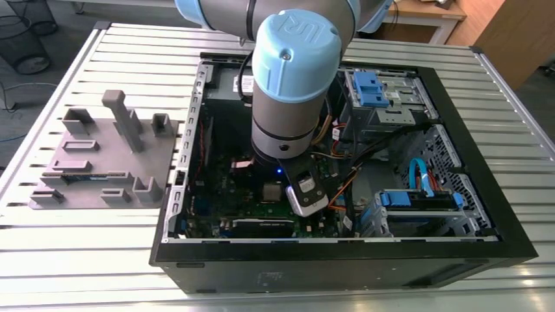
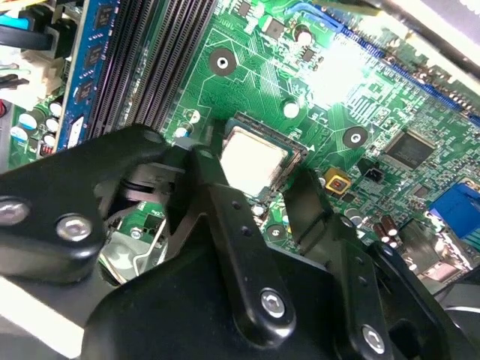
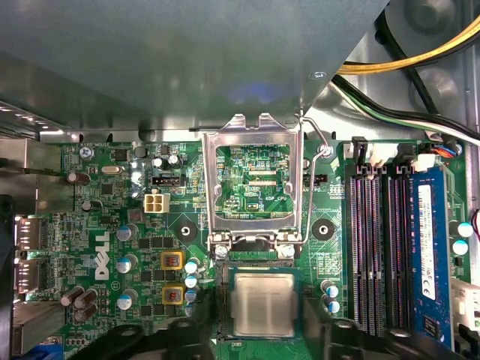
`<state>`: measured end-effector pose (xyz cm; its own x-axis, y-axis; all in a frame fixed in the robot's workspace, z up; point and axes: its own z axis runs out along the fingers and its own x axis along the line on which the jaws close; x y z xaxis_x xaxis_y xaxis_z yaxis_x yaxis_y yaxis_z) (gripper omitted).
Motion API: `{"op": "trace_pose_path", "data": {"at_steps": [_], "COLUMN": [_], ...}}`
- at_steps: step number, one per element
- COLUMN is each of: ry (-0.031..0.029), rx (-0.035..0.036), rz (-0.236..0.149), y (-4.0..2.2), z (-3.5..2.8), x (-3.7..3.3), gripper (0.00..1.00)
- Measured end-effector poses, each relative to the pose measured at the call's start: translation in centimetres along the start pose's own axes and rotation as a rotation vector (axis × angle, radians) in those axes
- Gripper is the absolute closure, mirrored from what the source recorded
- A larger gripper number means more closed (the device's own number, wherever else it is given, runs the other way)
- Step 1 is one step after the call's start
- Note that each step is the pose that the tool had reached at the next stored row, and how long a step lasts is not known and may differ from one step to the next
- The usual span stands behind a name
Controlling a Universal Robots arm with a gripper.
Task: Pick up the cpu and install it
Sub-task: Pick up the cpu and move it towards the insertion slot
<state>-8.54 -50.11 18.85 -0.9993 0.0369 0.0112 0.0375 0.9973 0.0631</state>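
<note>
Second wrist view: hand (image 2: pixel 250 168) spread, straddling cpu (image 2: pixel 255 157).

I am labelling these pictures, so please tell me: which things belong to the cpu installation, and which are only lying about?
Job in hand: cpu, lying in the socket; raised load plate; gripper, at the cpu.
Lying about: memory stick; grey fixture tray; blue drive bracket.
</note>
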Motion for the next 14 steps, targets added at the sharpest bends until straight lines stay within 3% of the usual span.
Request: {"op": "trace_pose_path", "data": {"at_steps": [1,2,14], "ry": [0.0000,-0.0001,-0.0001], "rx": [0.0000,-0.0001,0.0002], "rz": [0.000,0.000,0.000], "y": [0.00,0.00,0.00], "z": [0.00,0.00,0.01], "x": [0.00,0.00,-0.01], "gripper": [0.41,0.48,0.50]}}
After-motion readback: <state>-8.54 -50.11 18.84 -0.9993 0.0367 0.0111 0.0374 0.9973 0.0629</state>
